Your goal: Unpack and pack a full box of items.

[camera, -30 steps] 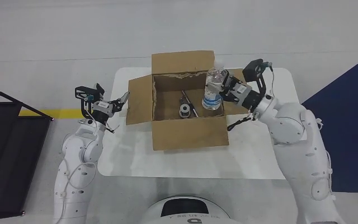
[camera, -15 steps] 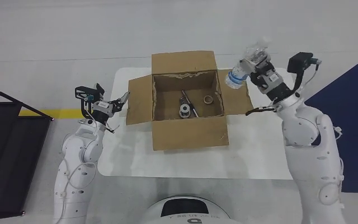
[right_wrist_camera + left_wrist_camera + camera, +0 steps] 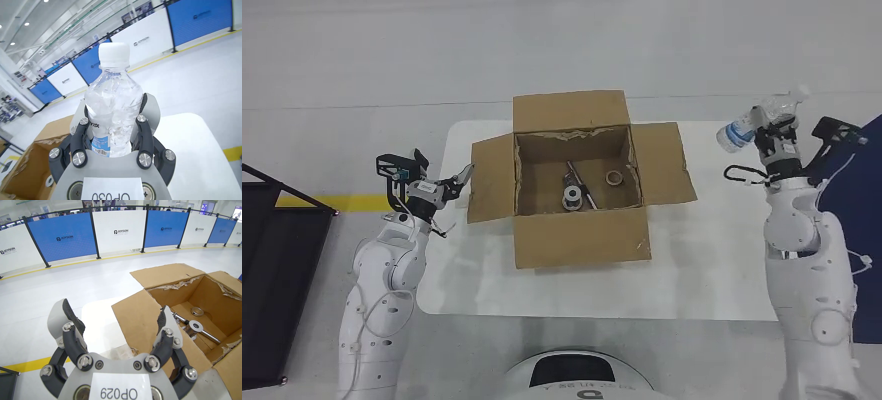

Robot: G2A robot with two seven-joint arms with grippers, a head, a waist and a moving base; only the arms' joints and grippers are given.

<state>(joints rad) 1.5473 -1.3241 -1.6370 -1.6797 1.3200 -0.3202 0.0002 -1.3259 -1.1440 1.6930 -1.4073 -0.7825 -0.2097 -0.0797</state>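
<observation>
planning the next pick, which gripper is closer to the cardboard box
Left. The left gripper hovers beside the left flap of the cardboard box; the right gripper holds the bottle well beyond its right flap.

Left gripper fingers apart; right gripper fingers around bottle.

Plain brown on the open corrugated cardboard box, paler along its torn rims. Shiny silver on the metal ring and the flanged metal rod. Clear with white glints on the plastic water bottle, white on its cap, blue and white on its label. Silver-grey plates and black ribbed pads on the left claw and the right claw. White on the rounded bench. Blue and white dotted panels in black frames on the fence; yellow stripe on the pale grey floor.
</observation>
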